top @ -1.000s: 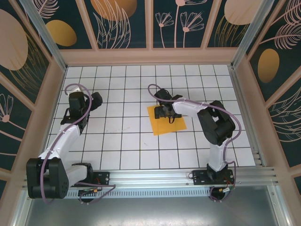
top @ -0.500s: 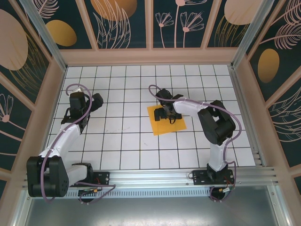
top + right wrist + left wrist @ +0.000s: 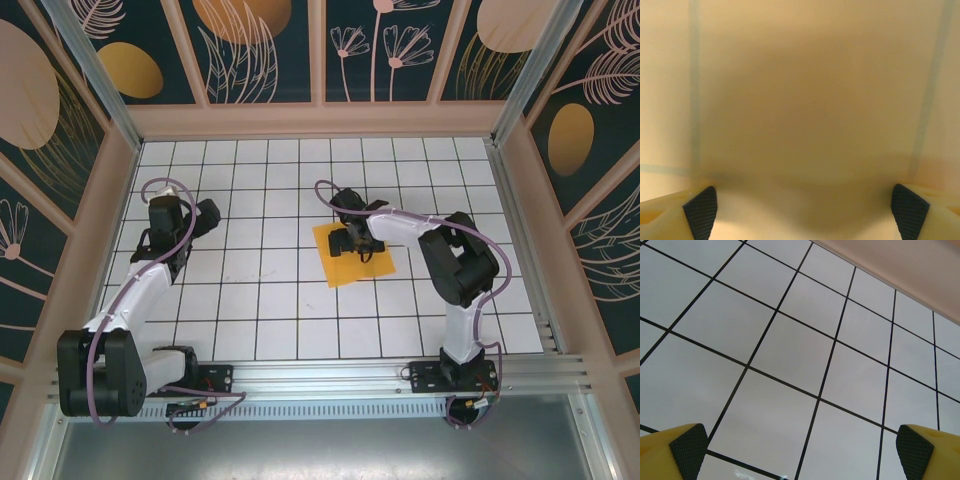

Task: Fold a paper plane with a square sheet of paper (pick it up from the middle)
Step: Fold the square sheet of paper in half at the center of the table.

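**Right gripper down on the paper, both sets of jaws wide**

Up front, the arms are bolted to the metal rail (image 3: 330,375) at the edge of the tiled table (image 3: 270,300). Around mid-table, the square sheet of paper (image 3: 372,268) lies slightly skewed to the grid. The right gripper (image 3: 352,242) is lowered over its middle, fingers spread wide and nothing pinched; actual contact can't be made out. A bit further back on the left, the left gripper (image 3: 205,214) is held over bare tiles, spread fully wide, nothing gripped.

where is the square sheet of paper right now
In the top view the square sheet of paper lies on the tiled table, just right of centre, directly under the right gripper.
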